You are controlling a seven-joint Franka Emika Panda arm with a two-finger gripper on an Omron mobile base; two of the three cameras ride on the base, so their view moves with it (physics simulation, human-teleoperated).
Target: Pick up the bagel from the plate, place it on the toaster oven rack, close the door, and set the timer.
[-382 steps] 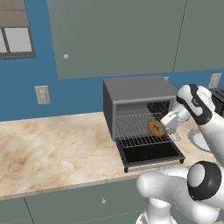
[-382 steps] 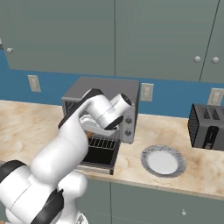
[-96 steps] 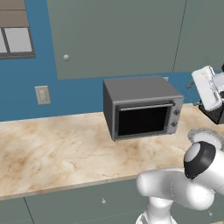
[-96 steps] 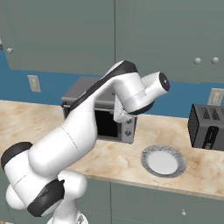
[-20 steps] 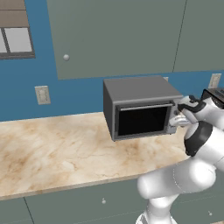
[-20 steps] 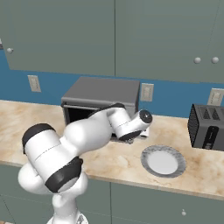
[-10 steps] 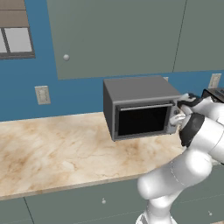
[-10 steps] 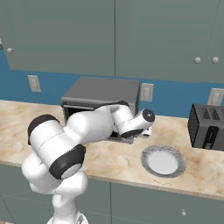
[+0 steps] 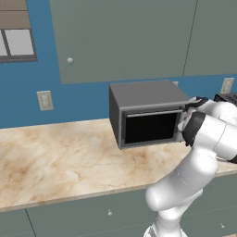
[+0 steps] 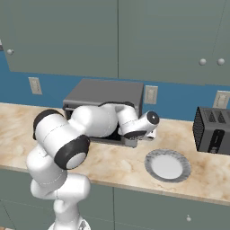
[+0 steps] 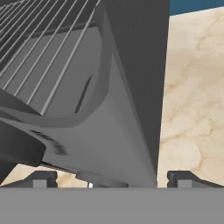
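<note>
The toaster oven (image 9: 144, 95) stands on the counter with its dark glass door (image 9: 150, 127) shut. My hand presses close to the oven's right front, over the knob panel, and my forearm covers that spot in the left base view. In the hand view my gripper (image 11: 113, 178) is open, its two dark fingertips (image 11: 43, 177) wide apart against a grey oven surface, with thin bars of the rack (image 11: 43, 48) at upper left. The pale plate (image 10: 167, 165) lies bare on the counter right of the oven (image 10: 105, 92). The bagel is out of view.
A black mesh-sided toaster (image 10: 214, 130) stands at the far right against the blue wall. Grey wall cabinets (image 9: 120, 37) hang above the oven. The marble counter (image 9: 51, 157) stretches left of the oven, and wall outlets (image 9: 44, 100) sit behind it.
The hand has stayed at the oven's right front, edging slightly closer, while the elbow has shifted. The door remains shut and the jaws remain wide.
</note>
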